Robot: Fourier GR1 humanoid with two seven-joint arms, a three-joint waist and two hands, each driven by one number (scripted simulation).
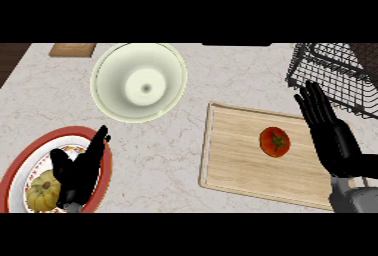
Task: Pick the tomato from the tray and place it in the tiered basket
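A red tomato [275, 141] with a green stem lies on a light wooden tray [236, 165] at the right of the counter. The black wire tiered basket [341, 75] stands at the back right corner. My right hand [330, 137] is open, fingers straight and pointing away, just right of the tomato and apart from it, over the tray's right edge. My left hand [80, 169] is open at the lower left, over a red-rimmed plate.
A large cream bowl [139, 82] sits at the back centre. The red-rimmed plate [22, 170] at the lower left holds a yellow squash [43, 192]. A small wooden board [72, 49] lies at the back left.
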